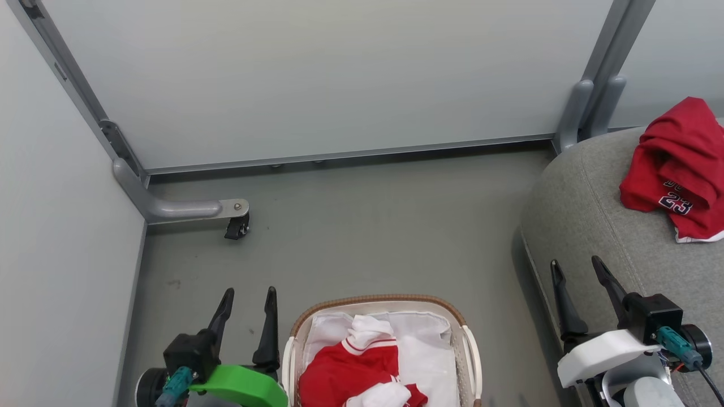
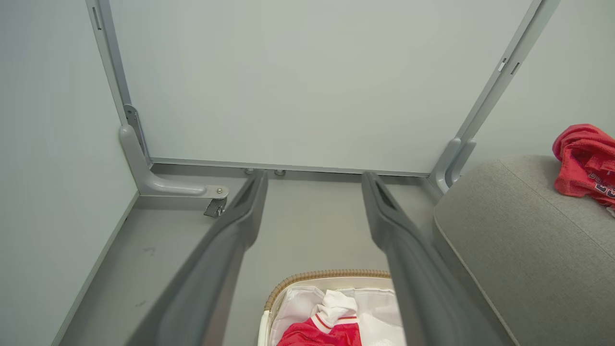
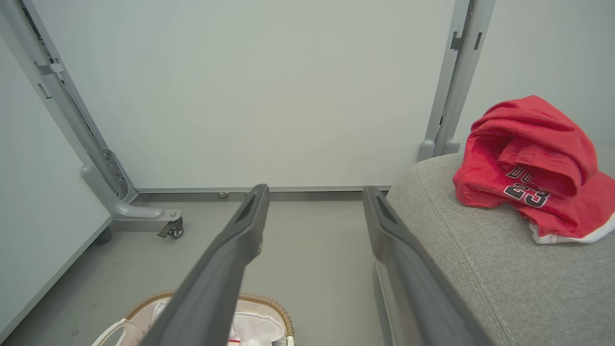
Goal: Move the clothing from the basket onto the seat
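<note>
- The left gripper (image 1: 250,291) and the right gripper (image 1: 575,262) are closest to the lens, at the lower corners of the head view. Both pincers stand with fingers spread wide and nothing between them. Each wrist view shows floor and part of the basket between its two dark fingers.
- Arm pose: both grippers point forward, away from the robot, with fingers raised off the floor. The left gripper hangs just beside the basket's left rim, apart from it. The right gripper hangs at the seat's left edge; whether it is over that edge or just beside it cannot be told.
- Basket (image 1: 373,298): stands on the floor between the two grippers, near the seat. Its white liner (image 1: 430,345) is exposed along the far and right sides.
- Red-and-white garment (image 1: 345,370): lies crumpled on the liner in the basket's left part, with a white-striped band uppermost.
- Numbered garment (image 1: 676,164): lies bunched on the seat (image 1: 588,226), well apart from the basket. Judgement: this item is delivered, and the basket item is not yet moved.
- Handling (judgement): the garment is soft, light and limp, and not fragile. Expect it to drape and trail when lifted. It may catch on the woven rim or drag the liner up with it.
- Grasp point (judgement): pinch a raised fold of red cloth near the middle of the heap, clear of the liner.
- Approach (judgement): the left gripper is the nearer one. Its fingers must tip downward before entering the basket.
</note>
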